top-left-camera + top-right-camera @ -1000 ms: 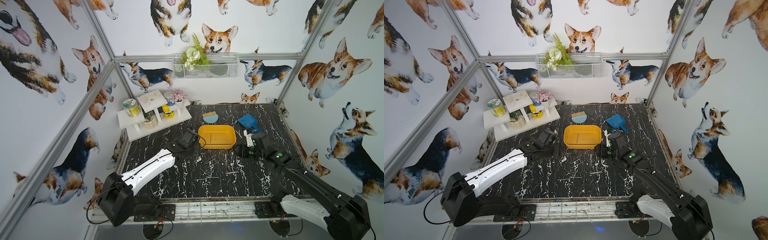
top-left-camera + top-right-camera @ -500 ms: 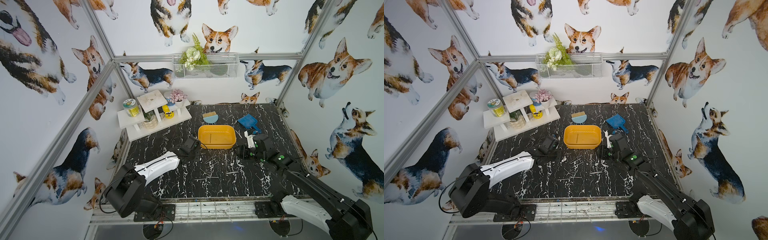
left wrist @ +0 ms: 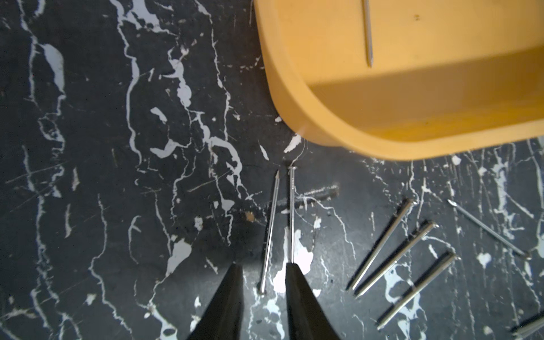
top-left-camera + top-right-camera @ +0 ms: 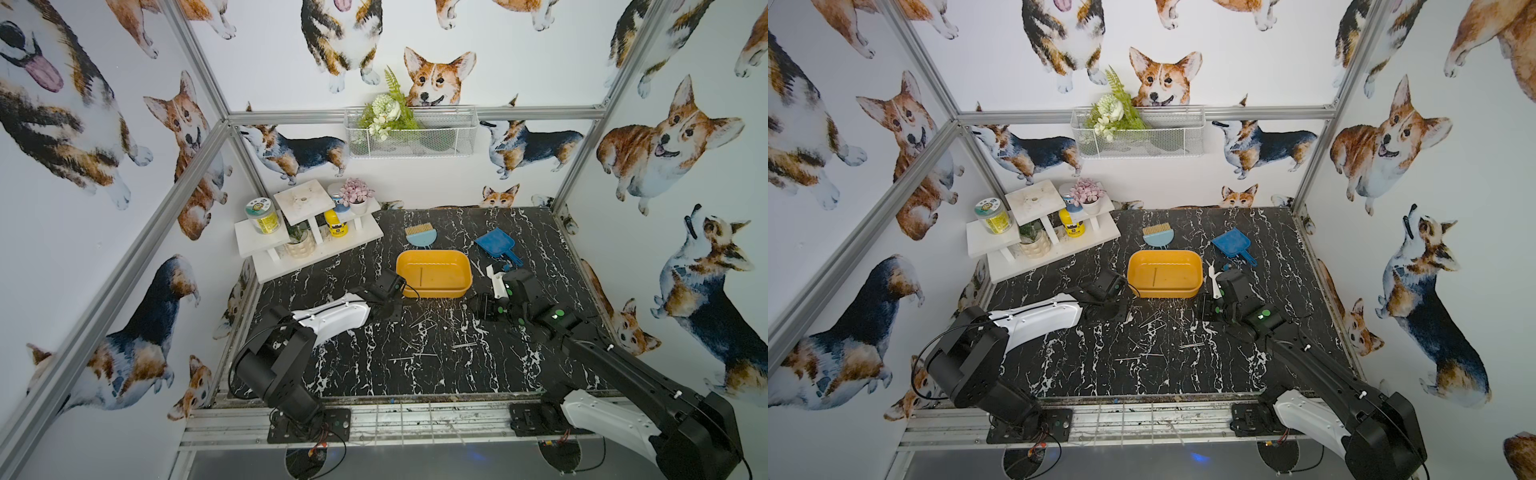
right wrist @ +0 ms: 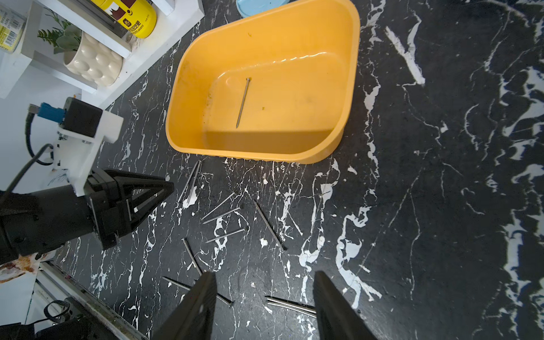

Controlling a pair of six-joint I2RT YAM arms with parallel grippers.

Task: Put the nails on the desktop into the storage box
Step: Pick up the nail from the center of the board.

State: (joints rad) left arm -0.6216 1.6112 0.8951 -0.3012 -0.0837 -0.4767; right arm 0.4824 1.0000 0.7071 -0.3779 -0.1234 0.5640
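Observation:
The yellow storage box [image 4: 432,294] [image 4: 1165,293] stands mid-desktop [image 4: 415,374] with one nail [image 5: 243,101] lying inside. Several nails [image 4: 419,322] [image 4: 1150,320] lie scattered in front of it. My left gripper [image 3: 263,266] [image 4: 390,309] is low at the box's front left corner, open by a narrow gap. One nail [image 3: 269,232] lies between its fingers, untouched, and a second nail [image 3: 291,212] ends at one fingertip [image 3: 292,269]. My right gripper [image 5: 263,275] [image 4: 482,307] hovers open near the box's front right corner, with a pair of nails [image 5: 291,304] beside one finger.
A white tiered shelf [image 4: 307,232] with jars and plants stands at the back left. A blue brush [image 4: 420,235] and a blue dustpan [image 4: 496,243] lie behind the box. A wire basket [image 4: 411,133] hangs on the back wall.
The left arm has folded back and its gripper has come down beside the box's front left corner, its jaws narrowing around a nail. The right jaws have narrowed slightly.

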